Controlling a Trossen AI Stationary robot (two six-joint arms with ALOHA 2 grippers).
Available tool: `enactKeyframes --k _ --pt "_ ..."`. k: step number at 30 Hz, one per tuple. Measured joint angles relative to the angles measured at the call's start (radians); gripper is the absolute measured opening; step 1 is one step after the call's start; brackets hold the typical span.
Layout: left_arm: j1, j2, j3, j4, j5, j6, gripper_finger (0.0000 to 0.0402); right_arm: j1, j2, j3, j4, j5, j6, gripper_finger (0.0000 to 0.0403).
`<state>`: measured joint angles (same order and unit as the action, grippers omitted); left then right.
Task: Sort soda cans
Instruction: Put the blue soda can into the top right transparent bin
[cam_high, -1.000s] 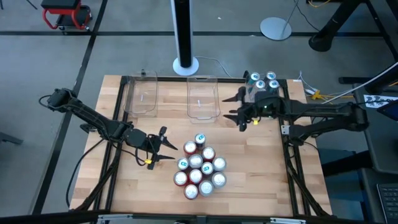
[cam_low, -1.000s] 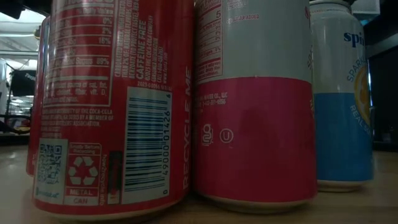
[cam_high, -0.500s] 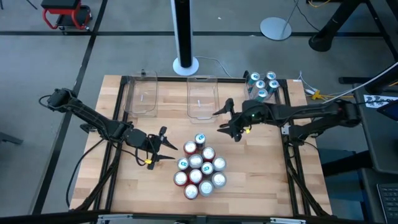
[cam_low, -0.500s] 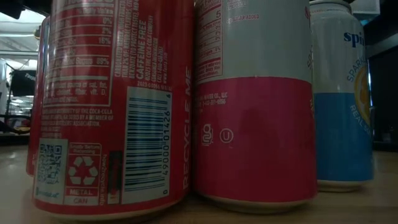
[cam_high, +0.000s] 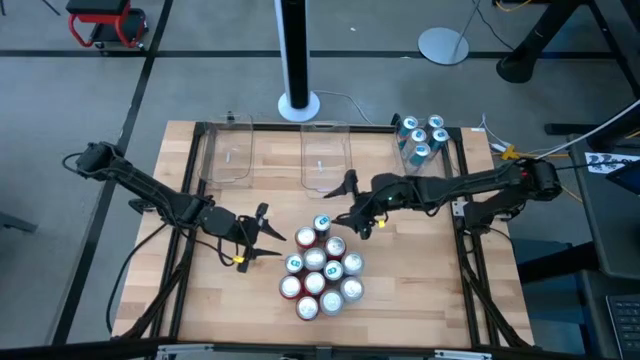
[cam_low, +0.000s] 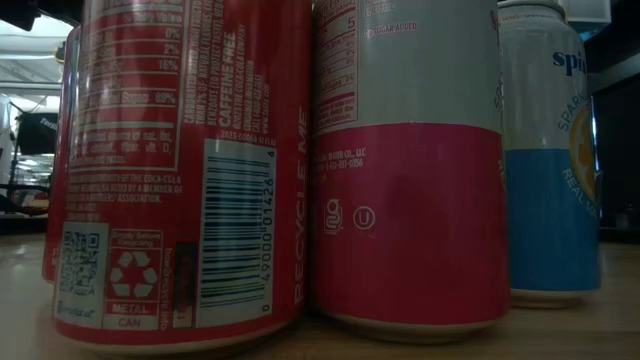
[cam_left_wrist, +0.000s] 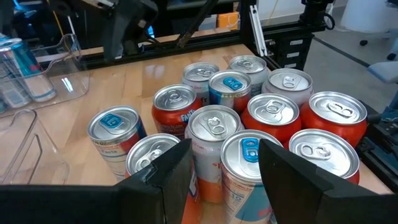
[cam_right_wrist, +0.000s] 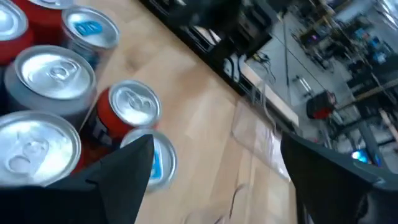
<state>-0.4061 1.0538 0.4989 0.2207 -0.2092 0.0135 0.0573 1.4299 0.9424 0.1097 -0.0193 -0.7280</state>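
Your right hand (cam_high: 352, 207): fingers spread wide, empty, just off 1 o'clock edge of soda cans (cam_high: 322, 268) clustered at bench (cam_high: 420, 290) centre. Five teal cans (cam_high: 421, 136) stand at bench's 1 o'clock corner. Your left hand (cam_high: 268, 234): half open, empty, at cluster's 9 o'clock.

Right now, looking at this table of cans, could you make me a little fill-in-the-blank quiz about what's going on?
1. The right end effector hovers over the cluster of soda cans with its fingers ____.
2. The far-right bin holds ____ teal-topped cans.
3. The middle bin holds ____ cans.
4. The left end effector sits on the cluster's ____ side in the high view.

Missing words: open; five; no; left
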Motion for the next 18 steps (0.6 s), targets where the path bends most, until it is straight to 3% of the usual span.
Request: enactKeyframes --k 8,18 --pt "0.000 0.000 0.000 0.000 0.000 0.000 0.0175 0.051 0.102 0.258 -0.263 0.011 -0.064 0.0349" --pt "0.000 0.000 0.000 -0.002 0.000 -0.002 0.0175 0.041 0.247 0.510 -0.580 0.040 0.045 0.0349"
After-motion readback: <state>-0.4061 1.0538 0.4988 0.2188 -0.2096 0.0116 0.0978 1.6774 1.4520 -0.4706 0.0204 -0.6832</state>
